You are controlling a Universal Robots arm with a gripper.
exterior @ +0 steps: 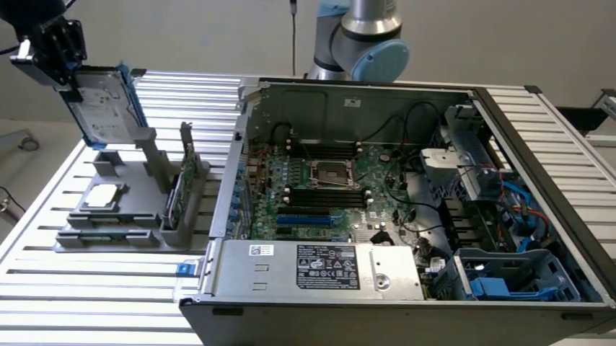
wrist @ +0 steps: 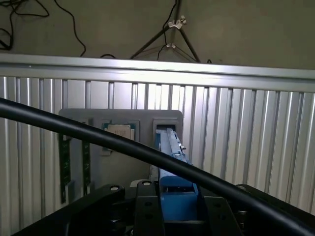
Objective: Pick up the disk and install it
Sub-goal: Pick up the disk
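Note:
At the exterior view's upper left my gripper (exterior: 71, 85) is shut on the top end of the disk (exterior: 104, 107), a silver-grey hard drive with blue side rails. The disk hangs upright, its lower end just above the grey holder (exterior: 115, 223) on the slatted table. In the wrist view the disk's blue rail (wrist: 172, 164) runs out from between the black fingers (wrist: 143, 209) of my gripper (wrist: 178, 204), above the holder (wrist: 123, 118). The open computer case (exterior: 250, 115) lies to the exterior view's right of the holder.
The holder also carries a small silver chip (exterior: 101, 196) and an upright green circuit card (exterior: 179, 193). Inside the case are the motherboard (exterior: 318, 187), a power supply (exterior: 318, 270) and blue drive bays (exterior: 510, 277). A black cable (wrist: 74, 129) crosses the wrist view.

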